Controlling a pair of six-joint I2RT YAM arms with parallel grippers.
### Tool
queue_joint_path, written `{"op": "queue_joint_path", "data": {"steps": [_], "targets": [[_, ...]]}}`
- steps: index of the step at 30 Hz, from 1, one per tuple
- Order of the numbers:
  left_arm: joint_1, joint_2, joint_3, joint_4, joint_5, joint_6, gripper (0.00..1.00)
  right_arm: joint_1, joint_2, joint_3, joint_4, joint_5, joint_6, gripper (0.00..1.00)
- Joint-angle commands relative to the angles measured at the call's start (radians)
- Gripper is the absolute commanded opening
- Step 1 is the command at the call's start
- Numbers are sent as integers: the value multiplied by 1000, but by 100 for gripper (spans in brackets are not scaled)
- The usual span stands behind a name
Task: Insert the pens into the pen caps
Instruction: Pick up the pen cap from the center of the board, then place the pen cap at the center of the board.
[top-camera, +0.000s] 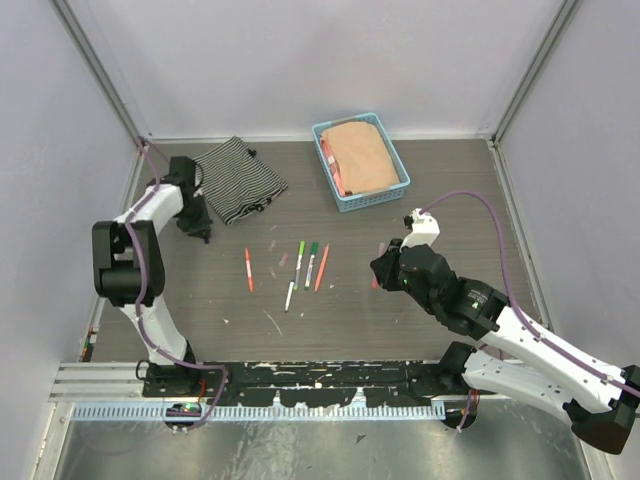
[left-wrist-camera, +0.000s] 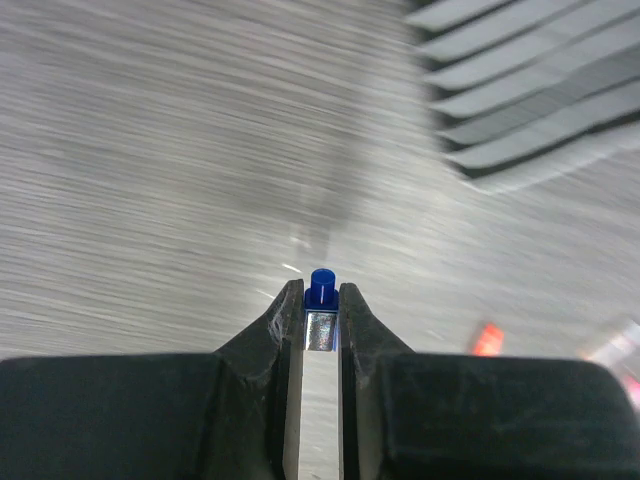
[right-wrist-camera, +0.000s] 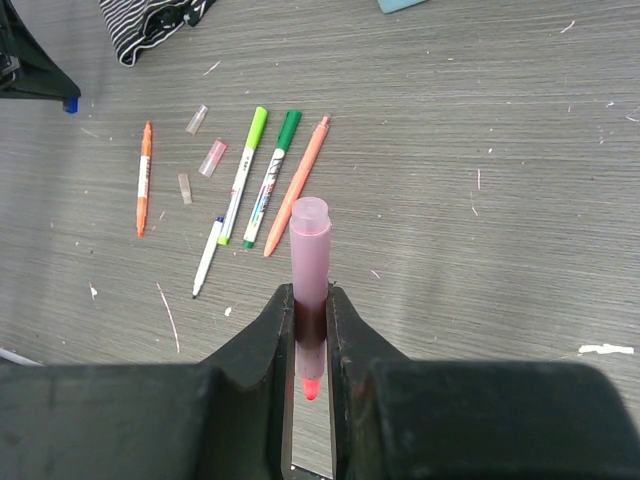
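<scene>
Pink pen (right-wrist-camera: 309, 262) in pincer (right-wrist-camera: 311, 300) (clamped)

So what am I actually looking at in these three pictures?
Two robot arms are bolted at a table's near edge. The top picture looks down from above; the other two come from cameras on each wrist. The left gripper pinches a small blue cap. The right gripper holds a pink pen roughly level between its fingers. On the table lie an orange pen, a group of four more pens and a few small clear or pinkish caps. At the back sit a striped cloth and a blue basket with tan fabric inside.
</scene>
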Motion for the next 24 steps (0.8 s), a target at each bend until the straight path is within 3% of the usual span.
{"op": "queue_joint_path", "data": {"steps": [1,5,8,24], "targets": [[-177,-184,-67,85,128,-87,19,4,-5,23,59,12,11,0],[-382,-237,-120,148,103,-145,20,4,-5,17,76,4,19,0],[-470,-202,-118,151,66,-166,20,4,-2,18,78,-6,19,0],[-533,-61,-94,87,-132,-143,19,4,-8,8,78,-12,24,0]]}}
